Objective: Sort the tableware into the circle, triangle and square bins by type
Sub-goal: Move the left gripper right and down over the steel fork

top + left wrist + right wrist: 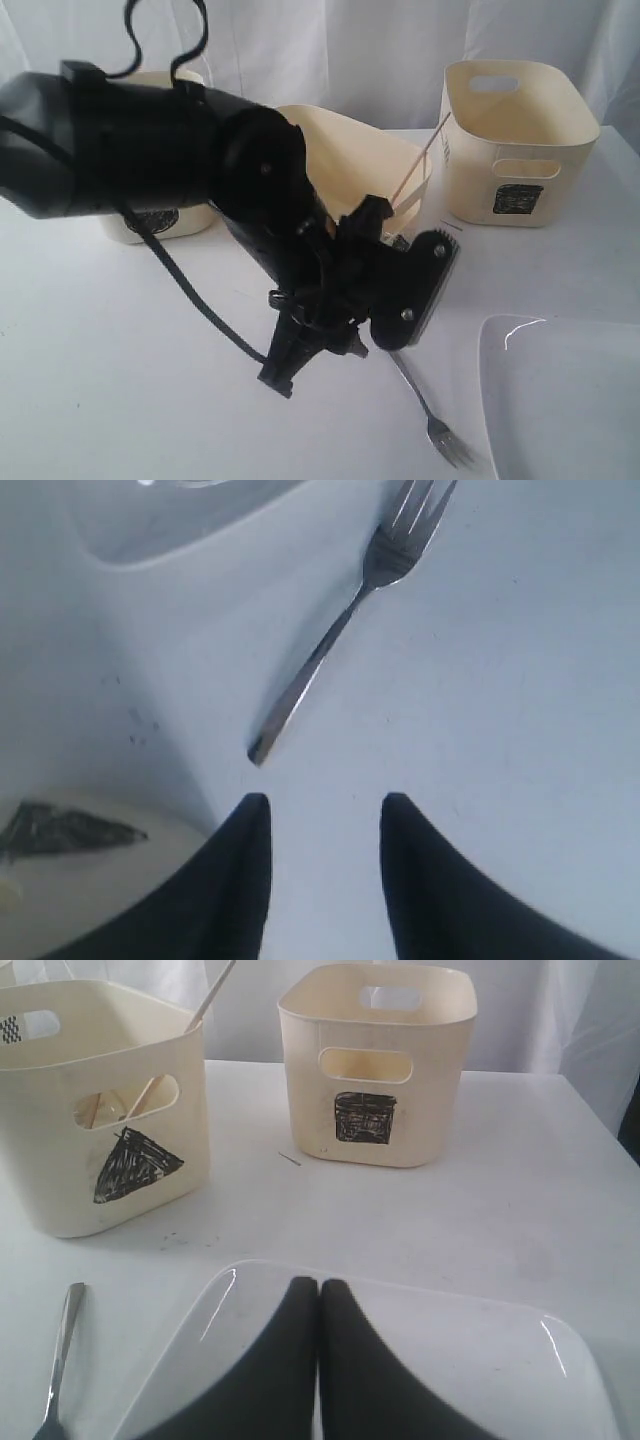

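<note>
A steel fork lies on the white table, its handle end just ahead of my left gripper, which is open and empty. The fork also shows in the exterior view, beside the large white square plate. My right gripper is shut with nothing in it and hovers over the plate. Wooden chopsticks stick out of the triangle bin. The square bin stands to its right. The left arm mostly hides a third bin. Mugs, bowls, spoon and knife are out of view.
The bulky black left arm fills the middle and left of the exterior view, and its cable trails over the table. The triangle bin's wall stands close beside the left gripper. White curtains hang behind the table.
</note>
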Tool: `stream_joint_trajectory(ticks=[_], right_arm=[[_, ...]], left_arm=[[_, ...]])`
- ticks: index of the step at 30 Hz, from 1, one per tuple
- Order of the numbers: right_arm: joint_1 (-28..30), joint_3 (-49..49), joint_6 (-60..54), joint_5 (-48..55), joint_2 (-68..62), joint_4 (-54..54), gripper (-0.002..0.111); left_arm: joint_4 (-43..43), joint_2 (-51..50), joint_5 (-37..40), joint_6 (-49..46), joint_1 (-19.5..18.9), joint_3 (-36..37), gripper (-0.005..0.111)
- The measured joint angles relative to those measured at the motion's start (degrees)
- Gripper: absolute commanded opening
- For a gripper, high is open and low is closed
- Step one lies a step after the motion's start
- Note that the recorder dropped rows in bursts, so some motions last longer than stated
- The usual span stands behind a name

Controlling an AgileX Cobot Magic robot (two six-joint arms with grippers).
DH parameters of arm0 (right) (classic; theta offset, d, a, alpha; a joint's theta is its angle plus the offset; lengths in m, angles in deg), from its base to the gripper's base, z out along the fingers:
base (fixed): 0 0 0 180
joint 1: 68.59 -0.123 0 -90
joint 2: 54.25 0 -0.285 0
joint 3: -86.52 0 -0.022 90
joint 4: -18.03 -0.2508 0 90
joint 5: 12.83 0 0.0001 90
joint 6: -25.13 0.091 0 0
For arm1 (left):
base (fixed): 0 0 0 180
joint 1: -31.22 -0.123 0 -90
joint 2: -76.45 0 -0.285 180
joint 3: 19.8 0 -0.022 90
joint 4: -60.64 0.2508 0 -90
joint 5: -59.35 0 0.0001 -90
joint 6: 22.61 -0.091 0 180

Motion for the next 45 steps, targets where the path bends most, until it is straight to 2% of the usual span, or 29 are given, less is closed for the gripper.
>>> stream_joint_trajectory(ticks=[7, 12, 20, 22, 26, 28, 32, 36, 42, 45], right_arm=[[0.00, 0.00, 0.00, 0.00, 0.00, 0.00, 0.000], [0.00, 0.00, 0.00, 0.00, 0.00, 0.00, 0.000], [0.00, 0.00, 0.00, 0.00, 0.00, 0.00, 0.000], [0.00, 0.00, 0.00, 0.00, 0.00, 0.00, 0.000], [0.00, 0.00, 0.00, 0.00, 0.00, 0.00, 0.000], [0.00, 0.00, 0.00, 0.00, 0.00, 0.00, 0.000], [0.00, 0.00, 0.00, 0.00, 0.00, 0.00, 0.000], [0.00, 0.00, 0.00, 0.00, 0.00, 0.00, 0.000], [0.00, 0.00, 0.00, 0.00, 0.00, 0.00, 0.000], [0.00, 0.00, 0.00, 0.00, 0.00, 0.00, 0.000]], left_arm=[[-12.63, -4.57, -8.36, -21.95, 0.99, 0.23, 0.042], [-17.55, -5.99, -6.50, -28.19, 1.21, 0.23, 0.042], [-18.93, -5.41, 0.13, -27.93, 1.21, 0.23, 0.042], [-19.06, -4.85, 1.62, -27.78, 0.98, 0.23, 0.049], [-19.75, -4.11, 2.81, -27.38, -0.25, 0.23, 0.070], [-20.58, -4.11, 2.68, -27.10, -0.69, 0.23, 0.074], [-21.05, -4.11, -1.23, -25.74, -0.78, 0.23, 0.074], [-21.05, -4.47, -4.22, -20.46, -0.78, 0.23, 0.071], [-21.29, -6.71, -5.35, -18.96, -0.78, 0.23, 0.052], [-21.13, -7.78, -5.35, -20.42, -0.78, 0.23, 0.053]])
